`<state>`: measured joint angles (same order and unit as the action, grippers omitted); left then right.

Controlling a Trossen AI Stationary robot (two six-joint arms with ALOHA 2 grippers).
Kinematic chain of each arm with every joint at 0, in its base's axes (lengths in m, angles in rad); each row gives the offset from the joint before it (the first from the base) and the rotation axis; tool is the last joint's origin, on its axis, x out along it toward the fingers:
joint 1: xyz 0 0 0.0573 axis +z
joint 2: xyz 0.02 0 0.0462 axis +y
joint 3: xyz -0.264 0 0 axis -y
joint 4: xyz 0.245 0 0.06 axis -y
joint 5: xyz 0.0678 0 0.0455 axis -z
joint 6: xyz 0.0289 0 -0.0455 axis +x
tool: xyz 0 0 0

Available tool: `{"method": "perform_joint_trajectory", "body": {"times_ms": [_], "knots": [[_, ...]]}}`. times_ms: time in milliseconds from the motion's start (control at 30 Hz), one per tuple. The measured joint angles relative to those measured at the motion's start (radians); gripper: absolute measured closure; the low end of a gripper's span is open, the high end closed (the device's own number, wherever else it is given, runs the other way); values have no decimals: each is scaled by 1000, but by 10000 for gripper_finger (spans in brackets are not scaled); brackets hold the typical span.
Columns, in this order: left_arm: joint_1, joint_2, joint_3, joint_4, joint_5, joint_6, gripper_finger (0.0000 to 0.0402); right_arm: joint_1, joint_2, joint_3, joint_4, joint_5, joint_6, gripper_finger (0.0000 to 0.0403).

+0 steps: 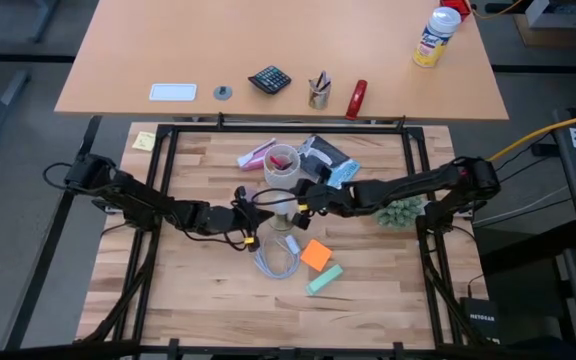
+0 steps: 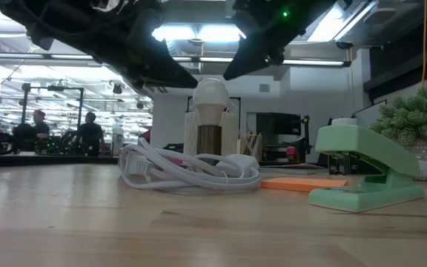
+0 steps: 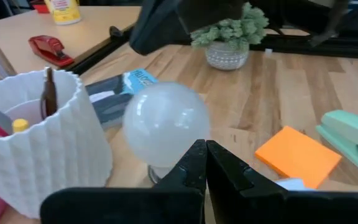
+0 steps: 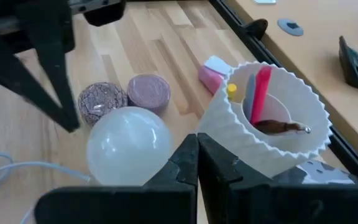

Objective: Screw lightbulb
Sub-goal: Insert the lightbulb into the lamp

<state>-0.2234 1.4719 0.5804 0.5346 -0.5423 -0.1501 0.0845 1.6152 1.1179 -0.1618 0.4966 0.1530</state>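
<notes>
Lightbulb (image 1: 281, 207) sits upright mid-table on its base, right beside the white ribbed cup (image 1: 281, 165), w/ the looped white cord (image 1: 276, 256) lying just in front. Left gripper (image 1: 251, 208) hovers by the bulb, fingers pressed together, holding nothing. Right gripper (image 1: 300, 201) faces it from the other side, also clamped tight & empty; green stapler (image 2: 365, 167) & orange sticky pad (image 1: 316, 254) sit nearby.

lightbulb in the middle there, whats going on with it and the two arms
The lightbulb stands upright on its base at the table's middle, beside a white ribbed cup of pens and a looped white cord. Both arms reach in over it: the left gripper and the right gripper are each shut and empty, poised just beside the bulb. Neither holds it.
</notes>
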Motion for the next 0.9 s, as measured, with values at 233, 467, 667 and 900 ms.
{"method": "perform_joint_trajectory", "body": {"times_ms": [233, 467, 667, 900], "knots": [[15, 0, 0, -1, 0, -1, 400, 0, 42, 0, 36, 0, 0, 396], [17, 0, 0, 0, 0, 0, 400, 0, 87, 0, 53, -17, 0, 396], [48, 0, 0, -2, 3, 0, 400, 0, 87, 0, 52, -13, 24, 396], [59, 0, 0, -3, 8, 0, 400, 0, 87, 0, 52, -40, 26, 396]]}}
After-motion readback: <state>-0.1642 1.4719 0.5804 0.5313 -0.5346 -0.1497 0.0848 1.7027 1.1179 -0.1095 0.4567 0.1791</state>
